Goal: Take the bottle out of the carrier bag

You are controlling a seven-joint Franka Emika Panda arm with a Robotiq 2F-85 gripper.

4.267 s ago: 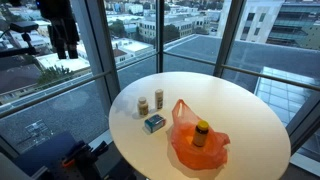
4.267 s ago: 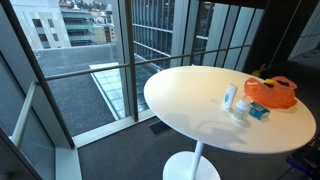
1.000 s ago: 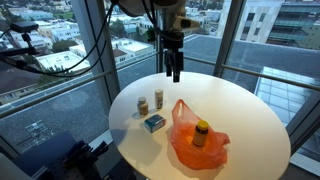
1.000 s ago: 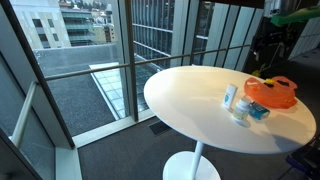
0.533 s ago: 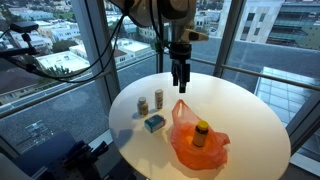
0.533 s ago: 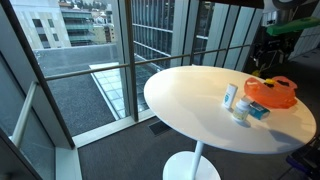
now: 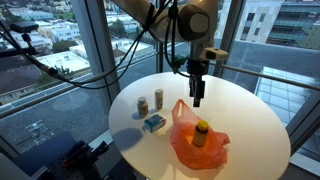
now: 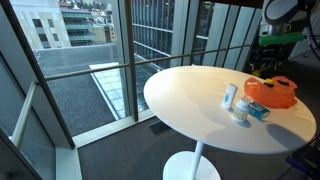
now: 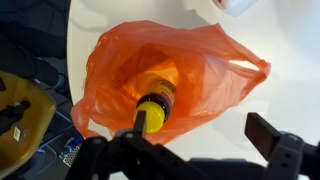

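- The bottle (image 7: pixel 201 132) stands inside the orange bag (image 7: pixel 183 150), near the edge of the round white surface (image 7: pixel 250 110).
- The tool (image 7: pixel 197 100) hangs above the bag, not touching it.
- Its fingers are apart and hold nothing.

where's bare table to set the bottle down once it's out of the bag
The broad stretch of table beyond the orange bag, away from the blue box, is bare. Crowded: the box and two small jars beside the bag.
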